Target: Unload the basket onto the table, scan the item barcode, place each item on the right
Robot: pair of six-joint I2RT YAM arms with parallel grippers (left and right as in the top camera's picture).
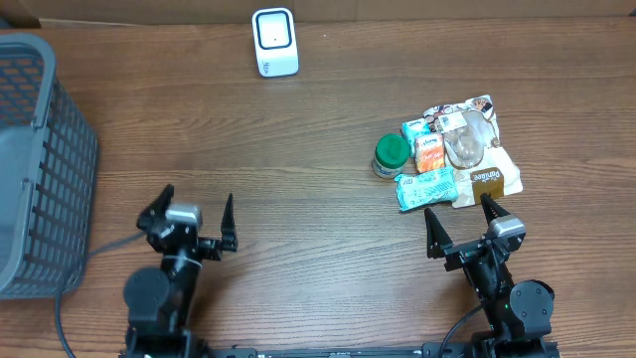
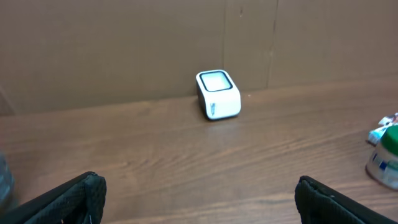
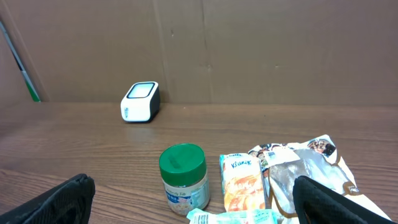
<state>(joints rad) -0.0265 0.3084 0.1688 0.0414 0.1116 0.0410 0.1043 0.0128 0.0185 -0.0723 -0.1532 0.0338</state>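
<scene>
Spanning the view: wooden table. Grey mesh basket sits at its left edge.

Left gripper is raised at front left, jaws spread wide, nothing between them, touching nothing. Bare wood lies ahead of it in the wrist view.

Right gripper is at front right, jaws equally wide apart and empty. From above, its tips reach the near edge of the heap; they are raised and touch nothing.

The heap lies on the right half, well apart from the scanner: clear bag, brown pouch, teal pack.

The scanner is white, at the far edge against the cardboard wall, window up.

Jar, green lid, stands upright at the heap's left edge, with a tissue pack just beside it.
</scene>
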